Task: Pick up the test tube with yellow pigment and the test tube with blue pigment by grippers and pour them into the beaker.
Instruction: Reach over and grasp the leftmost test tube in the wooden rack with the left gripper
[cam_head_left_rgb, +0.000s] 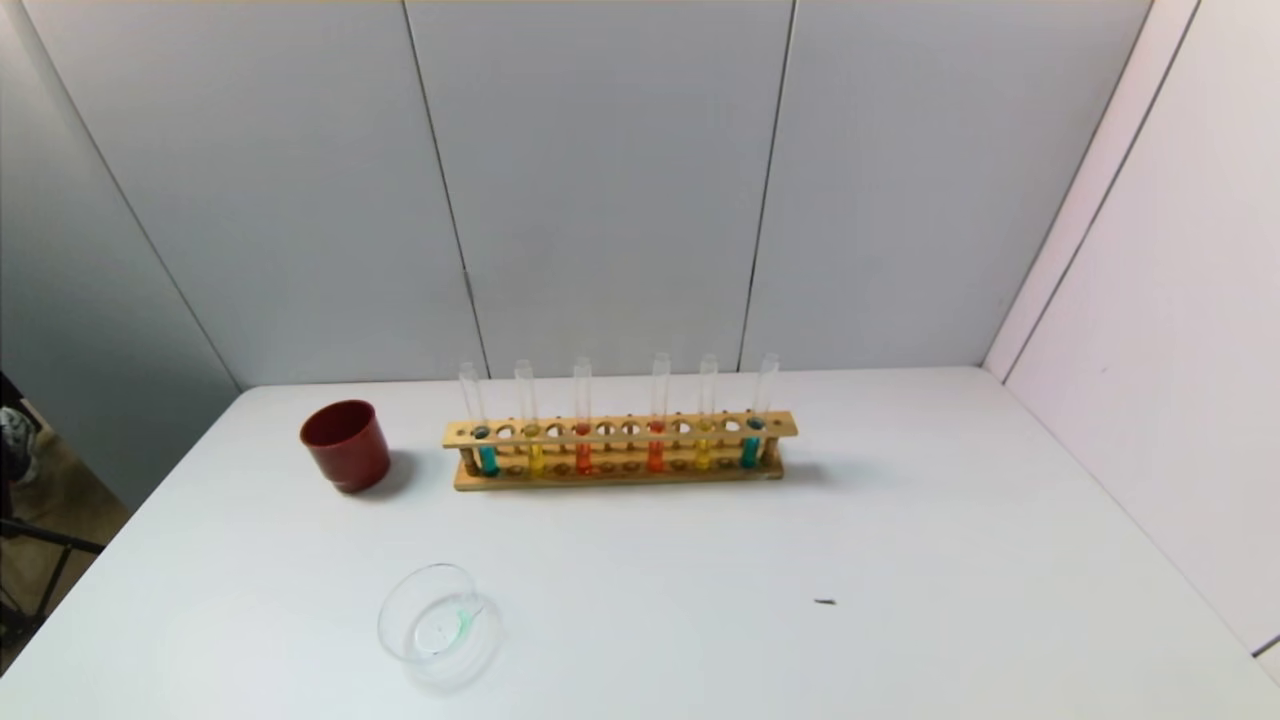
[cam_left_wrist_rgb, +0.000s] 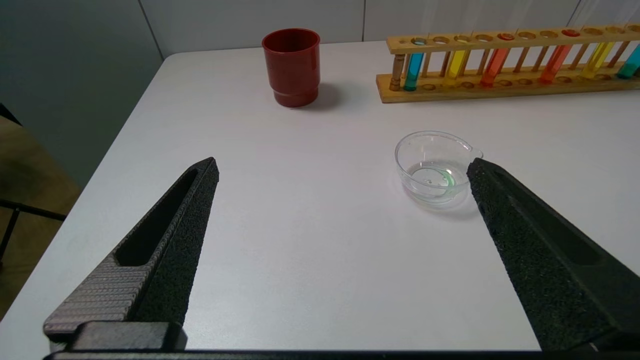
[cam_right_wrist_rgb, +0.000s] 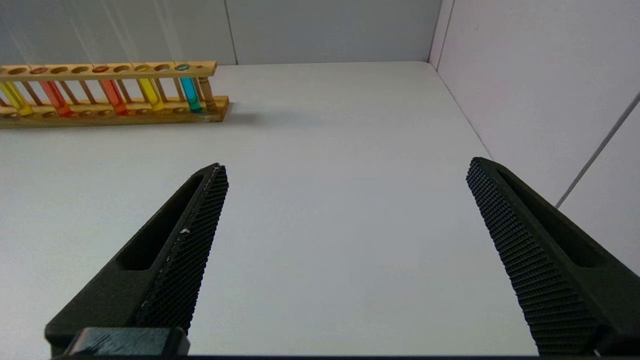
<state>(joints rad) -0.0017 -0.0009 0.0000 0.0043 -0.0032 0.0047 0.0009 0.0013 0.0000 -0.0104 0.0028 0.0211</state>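
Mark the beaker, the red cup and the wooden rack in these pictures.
beaker (cam_head_left_rgb: 440, 626): head view, on its clear base.
red cup (cam_head_left_rgb: 346, 447): head view, on its outer wall.
wooden rack (cam_head_left_rgb: 620, 428): head view, on its top bar.

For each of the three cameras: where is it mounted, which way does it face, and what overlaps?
Head: high, looking down at the table; no arm shows.
Left wrist: behind the open left gripper, facing the beaker, red cup.
Right wrist: behind the open right gripper, facing bare table.
Shared: the wooden rack.
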